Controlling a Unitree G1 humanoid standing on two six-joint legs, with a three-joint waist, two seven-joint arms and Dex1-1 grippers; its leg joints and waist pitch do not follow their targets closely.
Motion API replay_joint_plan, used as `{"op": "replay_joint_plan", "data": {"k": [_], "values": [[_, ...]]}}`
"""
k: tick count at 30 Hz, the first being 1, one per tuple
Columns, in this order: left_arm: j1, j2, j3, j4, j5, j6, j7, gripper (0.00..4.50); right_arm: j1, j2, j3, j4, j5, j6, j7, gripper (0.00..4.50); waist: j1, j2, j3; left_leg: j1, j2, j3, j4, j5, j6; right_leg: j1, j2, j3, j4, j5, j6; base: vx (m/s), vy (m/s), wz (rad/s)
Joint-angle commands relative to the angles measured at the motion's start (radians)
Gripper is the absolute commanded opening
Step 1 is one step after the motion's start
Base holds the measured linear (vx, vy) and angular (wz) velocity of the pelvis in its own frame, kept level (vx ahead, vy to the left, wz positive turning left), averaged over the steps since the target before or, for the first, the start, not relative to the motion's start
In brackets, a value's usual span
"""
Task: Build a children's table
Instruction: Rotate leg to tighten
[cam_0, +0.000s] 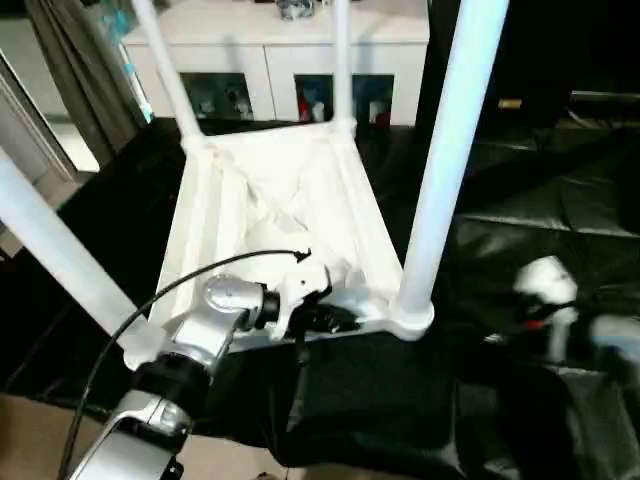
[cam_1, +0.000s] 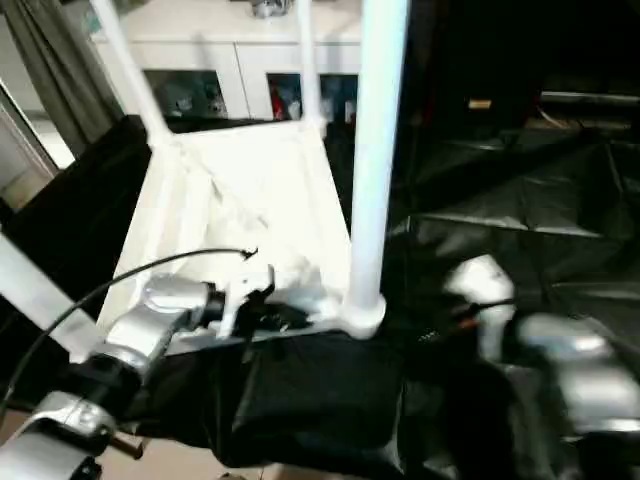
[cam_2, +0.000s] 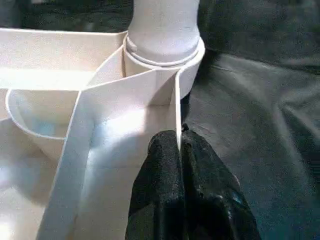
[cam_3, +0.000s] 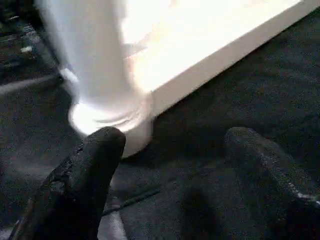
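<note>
Table (cam_0: 280, 210) lies upside down, mid-frame; left gripper (cam_2: 179, 145) pinches its rim wall near a leg (cam_0: 445, 170). Right gripper (cam_3: 175, 165) gapes wide, empty, over black cloth (cam_3: 240, 90).

White cabinet (cam_0: 270, 45) behind black-draped table (cam_0: 540, 230); grey curtain (cam_0: 75, 80) left.

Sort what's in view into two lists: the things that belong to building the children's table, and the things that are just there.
Part of the job:
- children's table, upside down, legs standing up from its corner sockets
- left gripper, jaws shut on a rib of the table's underside
- right gripper, jaws open, beside the near leg

Just there:
- black cloth under the table
- white cabinet behind
</note>
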Motion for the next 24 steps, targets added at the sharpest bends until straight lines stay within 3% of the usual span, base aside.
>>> {"op": "replay_joint_plan", "data": {"k": [1, 3, 5, 6, 7, 8, 13, 16, 17, 24], "values": [[0.003, 0.0, -0.008, -0.044, -0.033, -0.024, -0.048, 0.0, -0.01, -0.006, -0.022, 0.011, 0.006, 0.001, -0.016, 3.67, -0.001, -0.033, -0.058, 0.018, 0.055, -0.022, -0.057, -0.209, 0.111, 0.04, -0.052, 0.027, -0.081, -0.26, -0.223, 0.0, 0.0, 0.0], [0.03, 0.002, -0.016, -0.1, -0.06, -0.014, -0.082, 0.0, -0.058, 0.015, -0.042, 0.083, -0.043, -0.019, -0.141, 3.67, -0.006, -0.035, -0.059, 0.015, 0.054, -0.022, -0.057, -0.184, 0.107, 0.039, -0.053, 0.025, -0.076, -0.233, -0.234, 0.0, 0.0, 0.0], [0.038, 0.001, -0.018, -0.112, -0.065, -0.019, -0.088, 0.0, -0.071, 0.031, -0.044, 0.097, -0.054, -0.021, -0.182, 3.67, -0.004, -0.034, -0.06, 0.02, 0.052, -0.019, -0.053, -0.179, 0.109, 0.038, -0.05, 0.026, -0.076, -0.225, -0.236, 0.0, 0.0, 0.0], [0.043, -0.001, -0.019, -0.121, -0.069, -0.024, -0.094, 0.0, -0.077, 0.049, -0.044, 0.099, -0.06, -0.026, -0.211, 3.67, -0.006, -0.04, -0.059, 0.018, 0.051, -0.017, -0.053, -0.178, 0.113, 0.038, -0.049, 0.027, -0.077, -0.221, -0.237, 0.0, 0.0, 0.0], [0.048, -0.003, -0.021, -0.127, -0.071, -0.035, -0.1, 0.0, -0.08, 0.07, -0.041, 0.095, -0.063, -0.029, -0.237, 3.67, -0.005, -0.036, -0.059, 0.016, 0.051, -0.018, -0.053, -0.171, 0.115, 0.039, -0.051, 0.026, -0.074, -0.22, -0.234, 0.0, 0.0, 0.0], [0.051, -0.002, -0.027, -0.129, -0.07, -0.057, -0.107, 0.0, -0.08, 0.094, -0.036, 0.087, -0.064, -0.029, -0.263, 3.67, -0.005, -0.041, -0.059, 0.015, 0.051, -0.018, -0.052, -0.168, 0.116, 0.039, -0.051, 0.026, -0.073, -0.222, -0.229, 0.0, 0.0, 0.0], [0.064, 0.014, -0.05, -0.147, -0.072, -0.074, -0.142, 0.0, -0.069, 0.156, -0.022, 0.062, -0.066, -0.029, -0.315, 3.67, -0.002, -0.034, -0.061, 0.015, 0.054, -0.02, -0.054, -0.162, 0.112, 0.038, -0.051, 0.026, -0.067, -0.206, -0.226, 0.0, 0.0, 0.0], [0.079, 0.021, -0.059, -0.183, -0.08, -0.069, -0.166, 0.0, -0.074, 0.197, -0.025, 0.072, -0.061, -0.038, -0.369, 3.67, -0.004, -0.035, -0.059, 0.017, 0.055, -0.019, -0.056, -0.18, 0.104, 0.035, -0.051, 0.028, -0.07, -0.219, -0.228, 0.0, 0.0, 0.0], [0.087, 0.023, -0.069, -0.201, -0.078, -0.077, -0.176, 0.0, -0.079, 0.22, -0.036, 0.082, -0.063, -0.044, -0.413, 3.67, -0.005, -0.04, -0.058, 0.018, 0.055, -0.018, -0.057, -0.185, 0.095, 0.035, -0.052, 0.029, -0.071, -0.231, -0.222, 0.0, 0.0, 0.0], [0.099, 0.028, -0.102, -0.195, -0.043, -0.151, -0.177, 0.0, -0.093, 0.309, -0.07, 0.103, -0.07, -0.052, -0.554, 3.67, -0.006, -0.036, -0.058, 0.02, 0.053, -0.018, -0.06, -0.203, 0.07, 0.031, -0.051, 0.032, -0.071, -0.25, -0.205, 0.0, 0.0, 0.0]]}}
